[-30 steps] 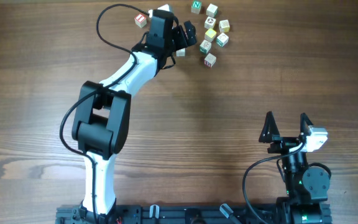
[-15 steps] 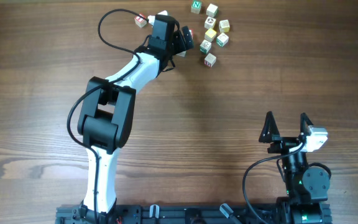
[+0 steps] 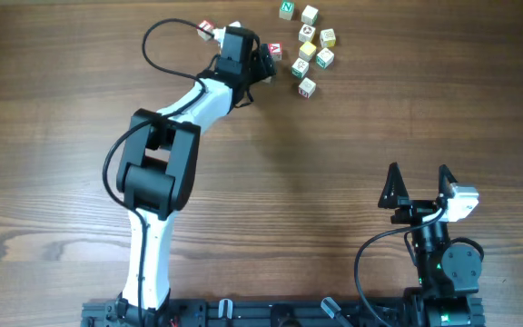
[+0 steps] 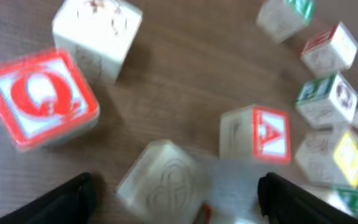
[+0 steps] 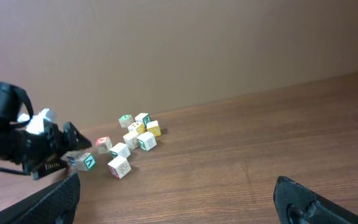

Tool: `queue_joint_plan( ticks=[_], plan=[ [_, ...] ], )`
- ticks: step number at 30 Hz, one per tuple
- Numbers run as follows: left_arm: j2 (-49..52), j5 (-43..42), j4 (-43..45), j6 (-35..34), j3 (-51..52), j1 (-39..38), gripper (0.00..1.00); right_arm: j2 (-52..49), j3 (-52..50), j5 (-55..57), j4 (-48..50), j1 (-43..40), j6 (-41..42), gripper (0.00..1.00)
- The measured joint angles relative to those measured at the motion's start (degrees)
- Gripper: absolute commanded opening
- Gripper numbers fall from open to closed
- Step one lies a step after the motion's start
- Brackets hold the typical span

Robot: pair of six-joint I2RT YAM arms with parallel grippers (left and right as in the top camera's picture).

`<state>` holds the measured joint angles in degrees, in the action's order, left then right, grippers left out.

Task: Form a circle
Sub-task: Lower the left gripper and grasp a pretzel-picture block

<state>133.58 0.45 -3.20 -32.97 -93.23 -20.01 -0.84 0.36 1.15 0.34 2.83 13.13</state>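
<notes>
Cubes (image 4: pixel 157 180) looked light, hard wood; pinch opp. flat faces. Left gripper (image 4: pixel 176 199) wide, straddling one, unclamped; right gripper (image 3: pixel 418 173) wide, empty.

Left arm (image 3: pixel 157 173), 9 to 12 o'clock: white tube links, bulky black joint housings, thin black cable (image 3: pixel 145 44) looping free at 11 o'clock.
Right arm (image 3: pixel 443 259), 5 o'clock: all black, two pointed triangular fingers (image 3: pixel 391 186), white camera block (image 3: pixel 462 202), green light (image 3: pixel 441 269), looped base cable (image 3: pixel 358 263).
Black base rail (image 3: pixel 243 313), 6 o'clock.
</notes>
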Motion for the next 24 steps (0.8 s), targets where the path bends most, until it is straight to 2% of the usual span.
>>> queue_joint_plan(
  ticks=[9,13,24],
  plan=[
    [0.8,1.6,0.1,-0.4,-0.3,0.2,0.53,0.0,0.0,0.0,0.0,0.0,0.0,1.00],
    [0.8,1.7,0.1,-0.5,-0.3,0.3,0.47,0.0,0.0,0.0,0.0,0.0,0.0,1.00],
    [-1.2,2.1,-4.2,1.0,-0.5,0.5,0.45,0.0,0.0,0.0,0.0,0.0,0.0,1.00]
  ],
)
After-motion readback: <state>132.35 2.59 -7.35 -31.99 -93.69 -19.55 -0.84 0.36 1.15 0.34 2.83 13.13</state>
